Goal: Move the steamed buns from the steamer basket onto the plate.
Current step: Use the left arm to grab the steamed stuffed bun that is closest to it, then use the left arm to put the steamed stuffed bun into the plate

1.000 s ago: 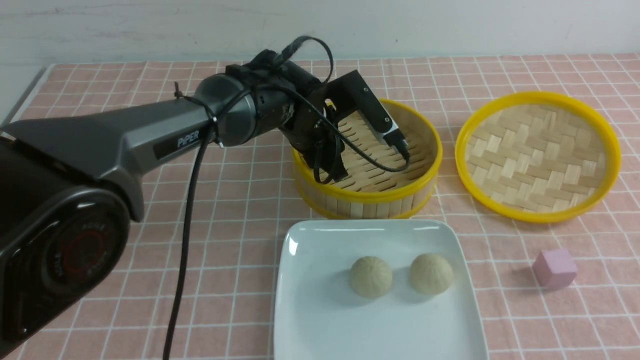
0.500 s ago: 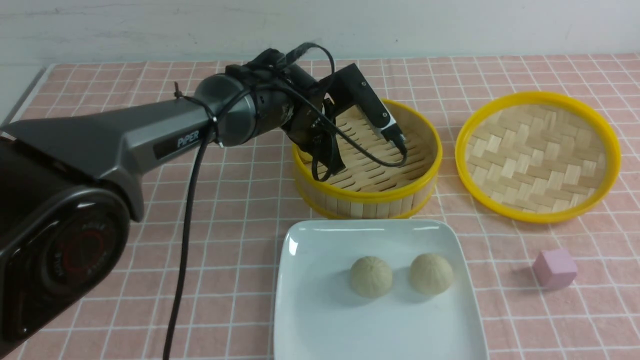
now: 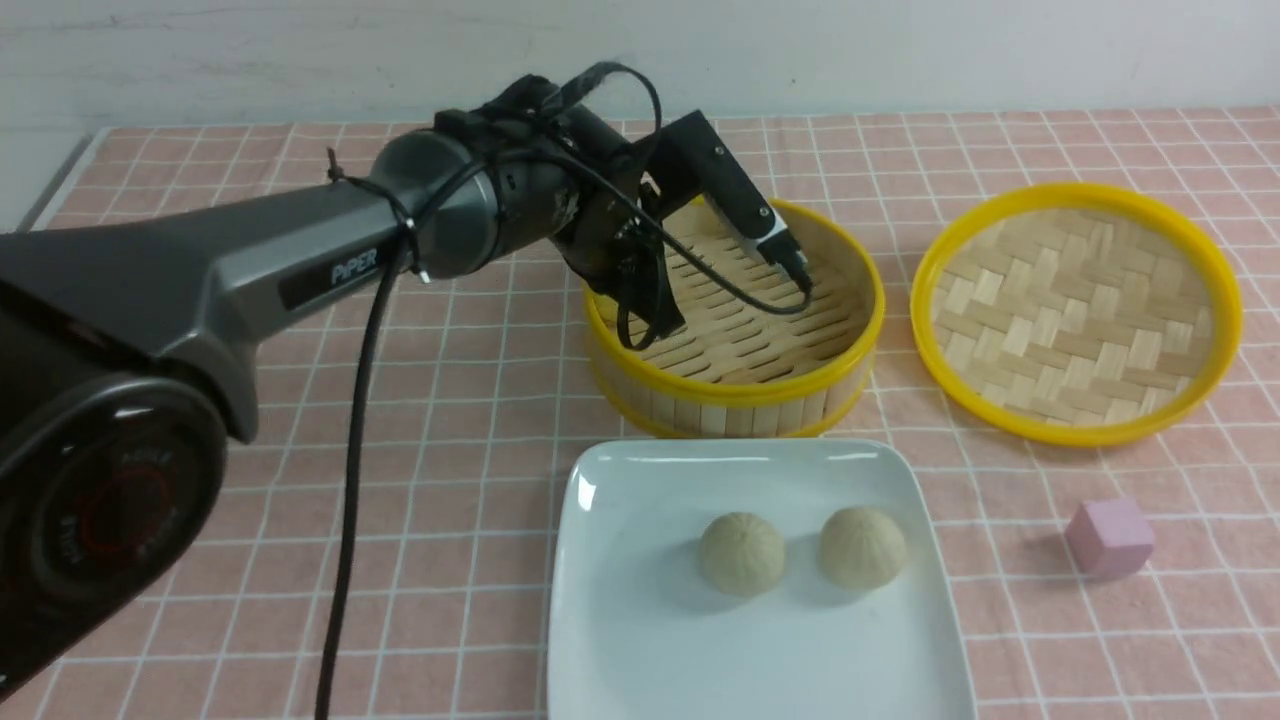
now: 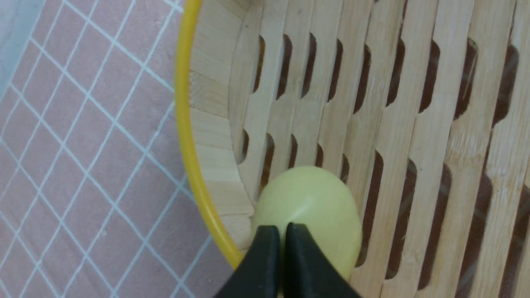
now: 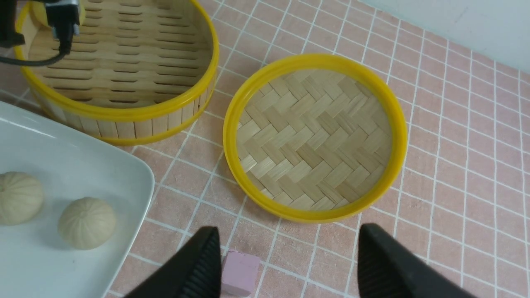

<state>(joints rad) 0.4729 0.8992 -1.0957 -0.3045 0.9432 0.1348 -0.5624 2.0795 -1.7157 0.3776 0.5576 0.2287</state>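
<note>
The steamer basket (image 3: 740,392) stands mid-table. My left arm (image 3: 470,210) reaches into it from the left. In the left wrist view my left gripper (image 4: 283,227) is shut on the yellow bun (image 4: 314,207), its tips pinching it over the slatted floor by the basket wall (image 4: 207,124). The arm hides this bun in the front view; a bit of it shows in the right wrist view (image 5: 36,13). Two beige pleated buns (image 3: 741,553) (image 3: 863,546) sit on the white plate (image 3: 620,500). My right gripper (image 5: 287,229) is open and empty above the cloth.
A shallow yellow-rimmed woven tray (image 3: 1075,430) lies right of the basket. A pink cube (image 3: 1108,537) sits on the checked cloth right of the plate, near my right gripper's finger in its wrist view (image 5: 240,273). A wall runs behind the table.
My left wrist has risen a little and shifted up and back over the basket's left side. The buns on the plate, tray and cube have not moved.
</note>
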